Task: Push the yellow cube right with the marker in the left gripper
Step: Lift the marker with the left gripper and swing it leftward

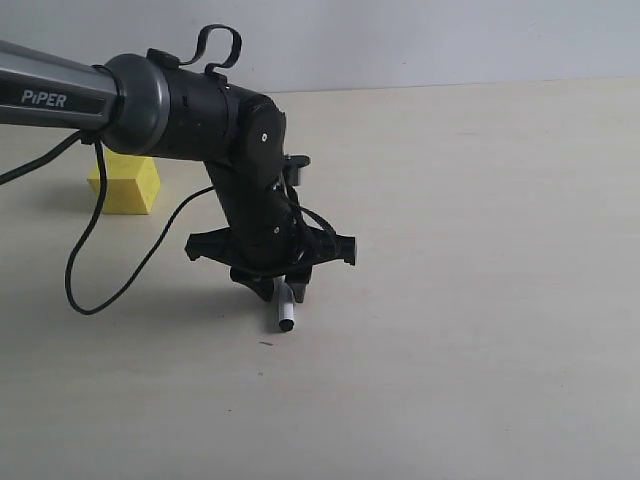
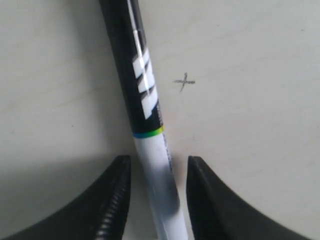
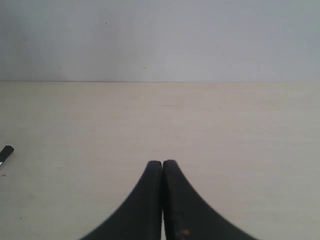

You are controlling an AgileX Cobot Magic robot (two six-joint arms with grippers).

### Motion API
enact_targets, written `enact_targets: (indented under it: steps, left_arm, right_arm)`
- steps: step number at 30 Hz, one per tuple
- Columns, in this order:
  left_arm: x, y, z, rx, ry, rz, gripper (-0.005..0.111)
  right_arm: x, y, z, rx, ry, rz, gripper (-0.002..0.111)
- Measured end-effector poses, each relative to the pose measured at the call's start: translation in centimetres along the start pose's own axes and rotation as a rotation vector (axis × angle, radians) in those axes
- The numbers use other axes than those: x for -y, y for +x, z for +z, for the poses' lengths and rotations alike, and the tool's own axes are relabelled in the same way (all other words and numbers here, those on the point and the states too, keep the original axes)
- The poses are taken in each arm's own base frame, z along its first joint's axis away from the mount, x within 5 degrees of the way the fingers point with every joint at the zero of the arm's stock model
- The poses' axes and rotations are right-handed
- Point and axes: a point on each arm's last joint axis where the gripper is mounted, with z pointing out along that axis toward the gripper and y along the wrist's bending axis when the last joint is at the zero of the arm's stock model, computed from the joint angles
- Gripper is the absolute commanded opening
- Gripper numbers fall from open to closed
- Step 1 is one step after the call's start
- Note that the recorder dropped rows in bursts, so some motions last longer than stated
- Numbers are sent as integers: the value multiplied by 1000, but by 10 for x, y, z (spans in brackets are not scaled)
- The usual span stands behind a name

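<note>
Our black two-fingered left pincer (image 1: 282, 287) stands wide astride the slim black-and-white marker (image 2: 145, 100); the small yellow cube (image 1: 125, 183) lies well apart at ten o'clock.

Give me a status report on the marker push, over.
Left gripper open astride marker, no grip yet. Right gripper shut, empty. Cube apart from marker, untouched. Nothing visible blocking it.
</note>
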Motion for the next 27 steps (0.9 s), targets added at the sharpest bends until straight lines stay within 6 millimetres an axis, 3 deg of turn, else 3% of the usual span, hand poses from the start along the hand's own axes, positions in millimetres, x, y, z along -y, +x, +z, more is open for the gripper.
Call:
enact_targets:
  steps: [13, 16, 21, 27]
  left_arm:
    - [0, 0, 0, -2, -1, 0, 37]
    - [0, 0, 0, -2, -1, 0, 28]
    - [0, 1, 0, -9, -5, 0, 0]
    - [0, 2, -9, -10, -3, 63, 0]
  right_arm:
    - [0, 0, 0, 0, 0, 0, 0]
    - [0, 0, 0, 0, 0, 0, 0]
    - [0, 0, 0, 0, 0, 0, 0]
    - [0, 0, 0, 0, 0, 0, 0]
